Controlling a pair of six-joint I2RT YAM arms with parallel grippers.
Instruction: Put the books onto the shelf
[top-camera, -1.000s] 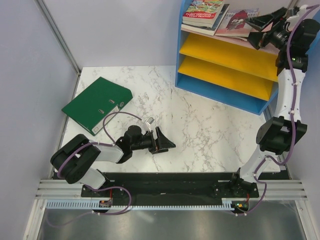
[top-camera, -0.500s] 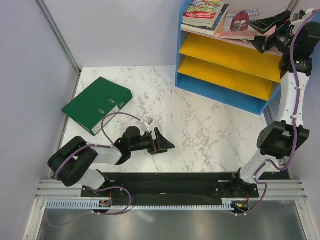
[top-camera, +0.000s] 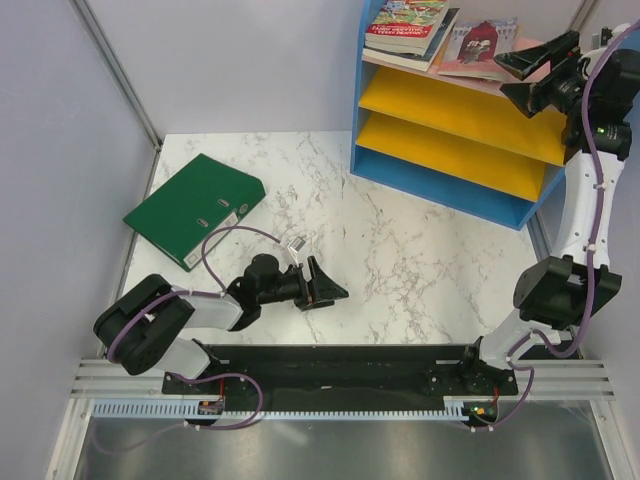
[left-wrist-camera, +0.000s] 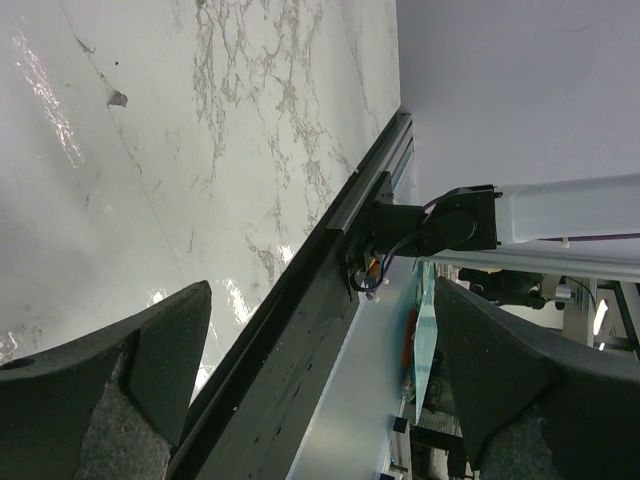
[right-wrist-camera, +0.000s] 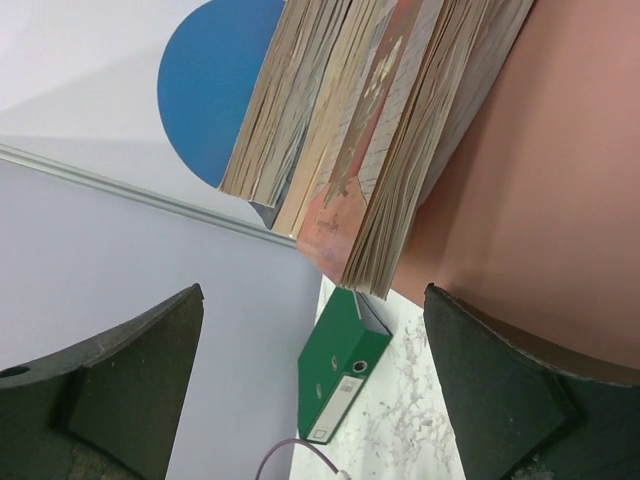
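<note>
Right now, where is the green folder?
In the top view, the folder lies flat on the table's left side, just beyond the left tool, across from the shelf.

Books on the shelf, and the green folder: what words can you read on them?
Red book on the shelf: white lettering on the cover, too small to read.
Pink book beside it: no words can be made out.
Green folder: spine label, too blurred to read.
No other text shows.
</note>
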